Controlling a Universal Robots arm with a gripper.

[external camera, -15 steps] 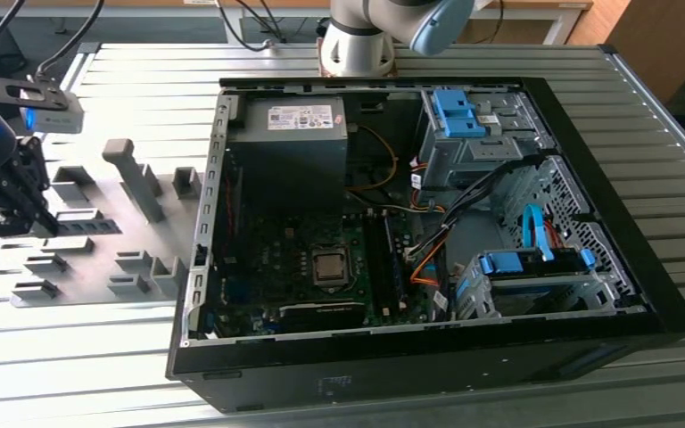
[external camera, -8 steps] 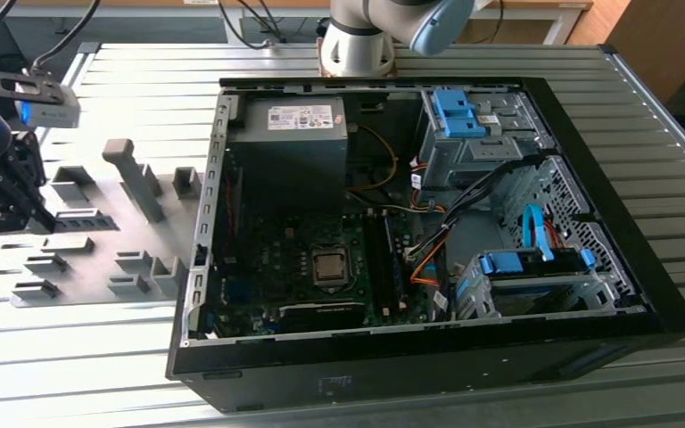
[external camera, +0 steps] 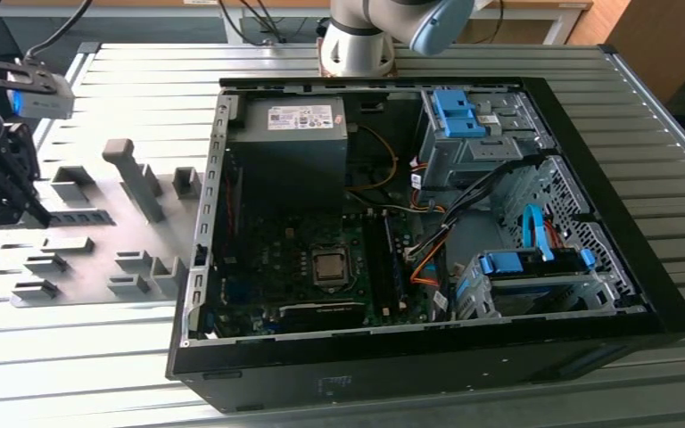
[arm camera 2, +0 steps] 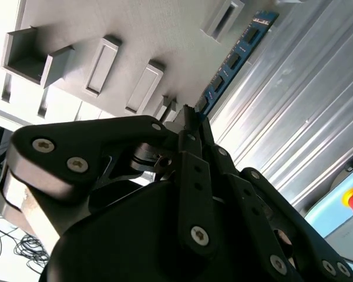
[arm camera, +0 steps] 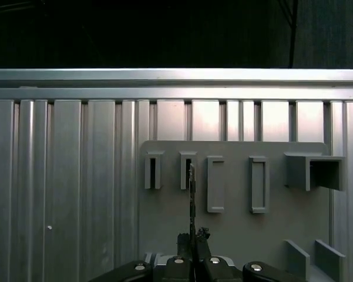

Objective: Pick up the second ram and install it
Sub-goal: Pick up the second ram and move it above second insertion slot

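My gripper [arm camera 2: 189, 119] is closed tight on one end of the second ram [arm camera 2: 232, 61], held edge-on over the gray holder plate [arm camera: 235, 241], well apart from the open computer case [external camera: 438, 366]. Judged light, stiff and fragile. Pinch the flat faces near an end, not the chips.

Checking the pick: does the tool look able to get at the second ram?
Probably yes: in the second wrist view the tool looks closed on one end of the second ram, with nothing between them.
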